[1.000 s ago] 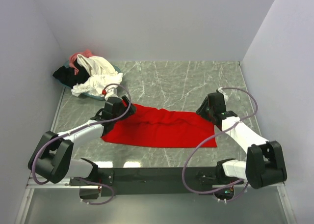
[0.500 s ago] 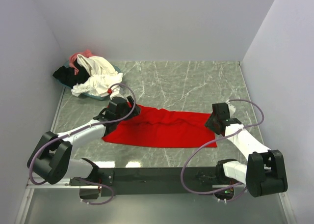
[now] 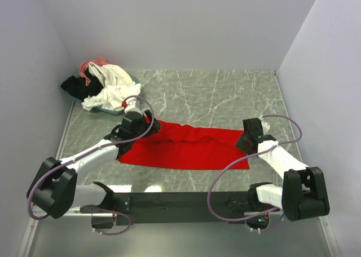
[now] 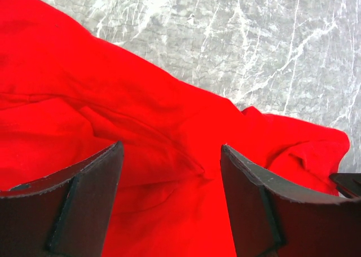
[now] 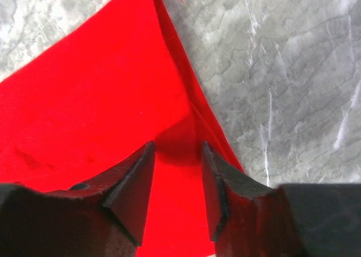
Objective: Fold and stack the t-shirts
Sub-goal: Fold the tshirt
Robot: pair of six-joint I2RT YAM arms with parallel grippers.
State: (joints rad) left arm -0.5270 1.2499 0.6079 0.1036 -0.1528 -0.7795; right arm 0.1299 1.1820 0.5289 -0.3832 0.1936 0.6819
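Observation:
A bright red t-shirt (image 3: 186, 147) lies spread flat across the middle of the marble table, wrinkled along its far edge. My left gripper (image 3: 136, 127) hovers over its far left corner. In the left wrist view the left gripper (image 4: 172, 150) stands open wide, with rumpled red cloth (image 4: 113, 99) below the gap. My right gripper (image 3: 249, 140) is over the shirt's right edge. In the right wrist view the right gripper (image 5: 177, 147) is open with a narrower gap, and flat red cloth (image 5: 101, 99) lies beneath it. Cream-white (image 3: 113, 87), black (image 3: 72, 87) and pink (image 3: 90, 66) t-shirts are heaped at the back left.
The heap rests on a teal-rimmed tray (image 3: 134, 80) in the back left corner. Grey walls close the table on the left, back and right. Bare marble (image 3: 225, 93) shows behind the red shirt and to its right (image 5: 293, 88).
The right gripper has drawn back toward the near side along the shirt's right edge. The left gripper has edged slightly farther over the shirt's left corner. The shirt lies as before.

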